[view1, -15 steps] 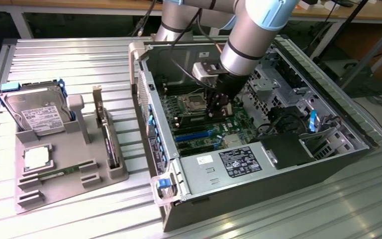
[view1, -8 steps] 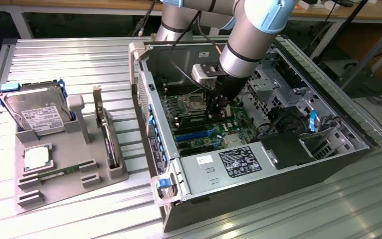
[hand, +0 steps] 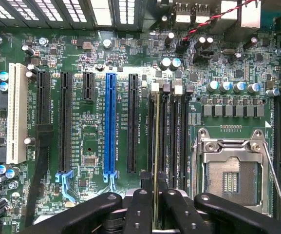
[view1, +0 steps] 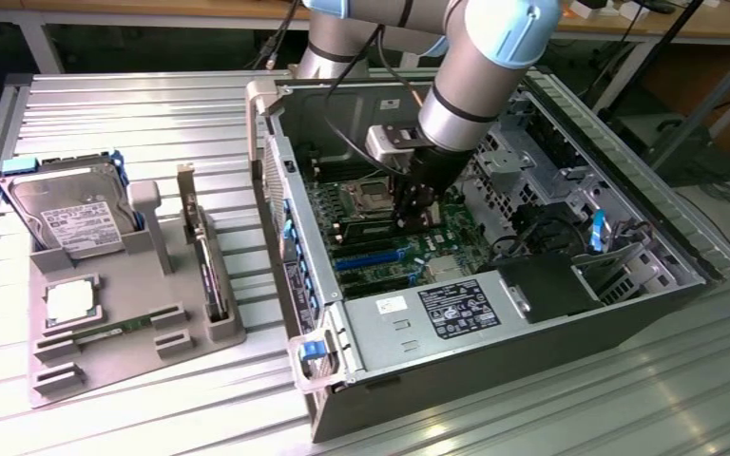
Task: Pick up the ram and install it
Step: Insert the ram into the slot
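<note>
Green motherboard (hand: 95,127), slim ram (hand: 156,141) edge-on

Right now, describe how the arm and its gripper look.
The arm is a run of silver-grey cylindrical segments with light blue caps at the joints and a black band near the wrist. Black cables run along it, and a pale grey box sits at the wrist. The gripper is black, with jointed link fingers and round pivot pins.

the ram (hand: 156,136) stands edge-on, its chips unseen, one end hidden inside the tool (hand: 155,184).
</note>
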Controlling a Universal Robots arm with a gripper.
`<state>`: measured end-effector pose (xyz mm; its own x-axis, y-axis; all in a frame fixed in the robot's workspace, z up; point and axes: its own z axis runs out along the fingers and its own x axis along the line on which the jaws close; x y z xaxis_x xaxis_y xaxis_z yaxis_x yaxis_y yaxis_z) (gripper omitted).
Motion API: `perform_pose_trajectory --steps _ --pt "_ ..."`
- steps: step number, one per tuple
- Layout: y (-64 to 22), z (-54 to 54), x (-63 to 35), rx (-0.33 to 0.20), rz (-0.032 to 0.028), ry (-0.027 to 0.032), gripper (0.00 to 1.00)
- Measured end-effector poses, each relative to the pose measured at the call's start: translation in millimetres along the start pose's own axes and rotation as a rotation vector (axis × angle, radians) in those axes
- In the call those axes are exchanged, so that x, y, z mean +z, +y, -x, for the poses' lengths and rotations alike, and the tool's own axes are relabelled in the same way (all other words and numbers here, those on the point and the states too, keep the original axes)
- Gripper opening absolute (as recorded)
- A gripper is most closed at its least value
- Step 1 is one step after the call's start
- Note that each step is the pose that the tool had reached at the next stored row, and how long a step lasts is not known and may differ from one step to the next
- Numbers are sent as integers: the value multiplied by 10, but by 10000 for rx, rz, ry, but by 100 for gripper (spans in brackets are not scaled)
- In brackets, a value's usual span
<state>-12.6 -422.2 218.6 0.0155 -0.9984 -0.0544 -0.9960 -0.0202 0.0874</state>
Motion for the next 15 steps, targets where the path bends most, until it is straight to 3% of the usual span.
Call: perform_pose_trajectory --steps 9,10,12,15 --pt "3 21 -69 0 -4 2 14" --pt "4 21 -69 -1 -18 4 14" --pt "3 20 -61 -6 -122 11 14" --pt "2 20 -52 -9 -168 7 14"
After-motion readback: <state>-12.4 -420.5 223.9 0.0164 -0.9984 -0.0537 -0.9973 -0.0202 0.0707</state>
